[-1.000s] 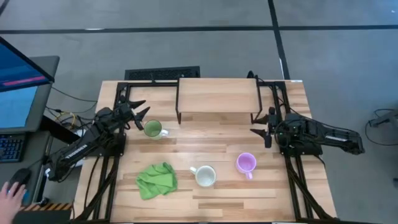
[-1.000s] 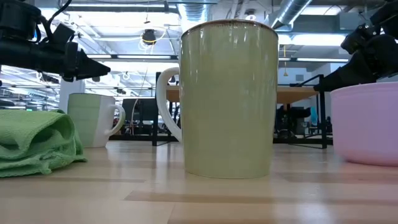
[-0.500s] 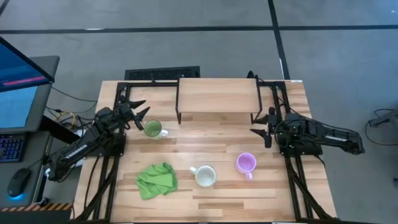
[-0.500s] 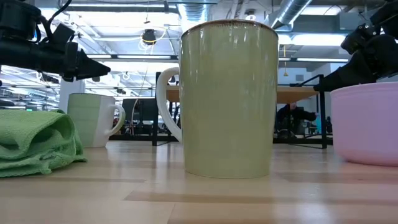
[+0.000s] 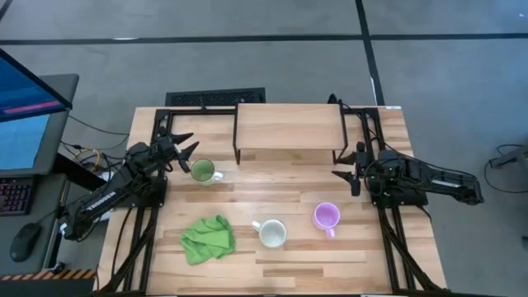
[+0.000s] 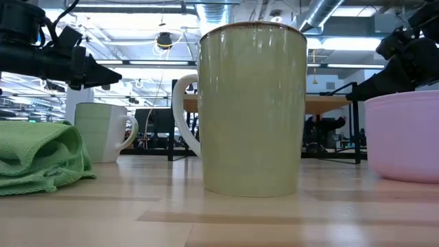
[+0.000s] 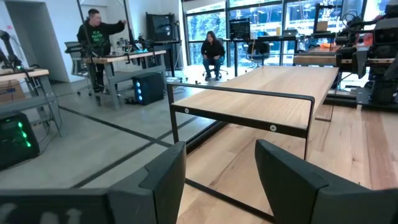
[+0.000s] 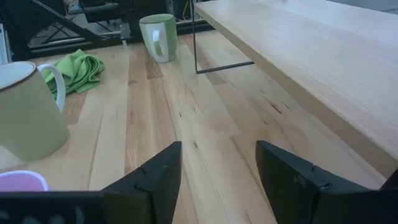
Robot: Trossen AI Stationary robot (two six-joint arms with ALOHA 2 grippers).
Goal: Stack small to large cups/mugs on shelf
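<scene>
The green mug (image 5: pixel 202 172) with a white handle stands upright on the table left of the shelf (image 5: pixel 289 126). The cream mug (image 5: pixel 272 233) and the lilac mug (image 5: pixel 327 217) stand upright near the table's front middle. My left gripper (image 5: pixel 186 147) is open and empty, just left of and beyond the green mug. My right gripper (image 5: pixel 344 165) is open and empty, by the shelf's right legs. In the right wrist view the green mug (image 8: pixel 158 37), cream mug (image 8: pixel 28 112) and shelf (image 8: pixel 311 56) show.
A crumpled green cloth (image 5: pixel 208 239) lies at the front left of the table. The shelf stands on thin black legs at the table's far middle. Black frame rails run along both table sides. People show in the room beyond the table.
</scene>
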